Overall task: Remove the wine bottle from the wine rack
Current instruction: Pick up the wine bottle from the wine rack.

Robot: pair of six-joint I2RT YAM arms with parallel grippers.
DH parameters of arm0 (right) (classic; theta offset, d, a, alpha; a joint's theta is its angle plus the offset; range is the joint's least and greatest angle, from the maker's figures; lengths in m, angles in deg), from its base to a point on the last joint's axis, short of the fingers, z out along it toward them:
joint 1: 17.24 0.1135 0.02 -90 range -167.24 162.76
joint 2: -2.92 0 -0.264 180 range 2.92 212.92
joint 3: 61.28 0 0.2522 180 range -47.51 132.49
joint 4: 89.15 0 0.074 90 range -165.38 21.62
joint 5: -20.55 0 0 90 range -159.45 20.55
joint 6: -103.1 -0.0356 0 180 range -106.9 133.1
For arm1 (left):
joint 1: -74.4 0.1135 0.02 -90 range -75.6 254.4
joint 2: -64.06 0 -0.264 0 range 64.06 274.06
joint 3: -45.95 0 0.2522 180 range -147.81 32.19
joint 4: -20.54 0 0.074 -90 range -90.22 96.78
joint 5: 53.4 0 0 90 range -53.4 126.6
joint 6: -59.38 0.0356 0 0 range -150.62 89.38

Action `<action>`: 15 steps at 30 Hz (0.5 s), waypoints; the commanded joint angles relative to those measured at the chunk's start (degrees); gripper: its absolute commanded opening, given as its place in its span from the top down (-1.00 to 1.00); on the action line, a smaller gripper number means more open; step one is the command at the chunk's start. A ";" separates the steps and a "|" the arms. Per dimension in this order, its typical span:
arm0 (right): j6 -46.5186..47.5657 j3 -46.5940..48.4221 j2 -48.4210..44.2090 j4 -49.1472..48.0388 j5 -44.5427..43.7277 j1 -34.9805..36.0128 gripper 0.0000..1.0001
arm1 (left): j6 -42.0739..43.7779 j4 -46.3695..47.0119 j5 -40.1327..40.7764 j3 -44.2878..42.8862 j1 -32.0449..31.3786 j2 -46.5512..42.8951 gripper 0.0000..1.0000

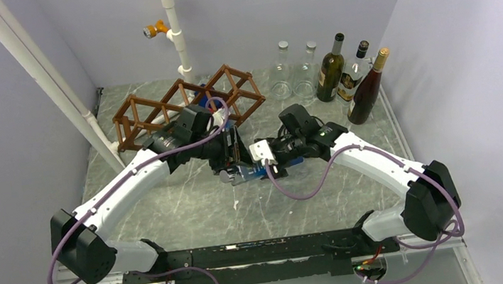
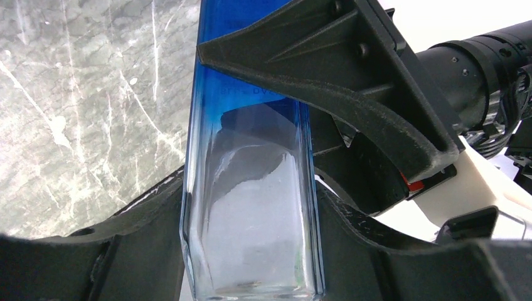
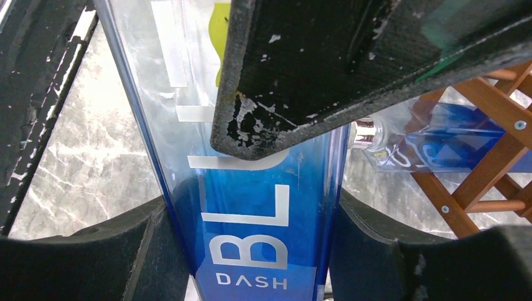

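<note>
Bottle (image 1: 248,173) off rack (image 1: 159,113), at mid-table just before it, long axis running left-right, clear end leftward, blue end rightward. Clamped at clear end by left gripper (image 1: 237,163), at blue end by right gripper (image 1: 270,163). Bare table (image 1: 191,206) nearward; other bottles (image 1: 341,74) back right.

One wine rack (image 1: 159,109); two blue bottles (image 3: 251,219) (image 3: 452,135); three dark bottles (image 1: 330,69) (image 1: 354,73) (image 1: 368,89); two clear bottles (image 1: 281,74) (image 1: 306,71); two robot arms (image 1: 125,185) (image 1: 372,160).
</note>
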 commanded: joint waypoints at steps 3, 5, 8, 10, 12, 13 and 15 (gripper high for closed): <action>-2.20 0.61 -1.66 0.02 7.66 -1.82 1.00 | -0.16 15.45 -7.59 1.74 -0.83 -4.11 0.39; -2.64 1.09 -1.96 0.96 9.15 -2.75 1.00 | -0.85 17.60 -8.45 3.14 -0.73 -4.56 0.01; -2.46 1.28 -2.31 2.20 10.63 -4.04 1.00 | -1.87 20.92 -9.22 5.04 -0.63 -5.01 -0.27; -2.50 1.03 -2.45 2.58 11.69 -5.11 1.00 | -2.18 22.48 -8.87 5.95 -0.57 -5.49 -0.48; -2.37 0.56 -2.78 3.01 13.14 -6.20 1.00 | -1.97 23.12 -6.75 6.41 -0.43 -6.33 -0.74; -1.82 0.42 -2.88 3.48 13.84 -6.80 1.00 | -1.75 23.56 -5.64 6.57 -0.39 -6.90 -0.84; -1.87 0.18 -3.08 3.66 14.81 -7.75 1.00 | -1.52 24.67 -4.06 7.03 -0.27 -7.85 -0.99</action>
